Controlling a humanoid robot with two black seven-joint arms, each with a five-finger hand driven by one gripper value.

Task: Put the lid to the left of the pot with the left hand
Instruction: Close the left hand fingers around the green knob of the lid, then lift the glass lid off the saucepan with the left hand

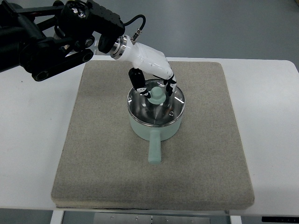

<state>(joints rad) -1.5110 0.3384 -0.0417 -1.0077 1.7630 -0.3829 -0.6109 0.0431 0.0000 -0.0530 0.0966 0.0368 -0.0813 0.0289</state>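
Mint-green and small, the pot [155,125] stood near the middle of a grey mat [93,154], and that mat covered most of the white counter [28,140]. From the pot, a green handle [153,149] pointed toward the mat's near edge. A glass lid [156,106] with a metal rim sat on the pot, closed over it, with a green knob [156,95] at its centre.

The left robot hand [154,74] reached in from the upper left on a black arm [56,37], its white shell poised just above the far side of the pot. Its dark fingers [136,78] came down on either side of the knob, one on the pot's left and another toward its right, curled in close around it. They were not closed on the knob, though: a small gap showed between it and the finger on the right. Left of the pot, the mat lay bare.
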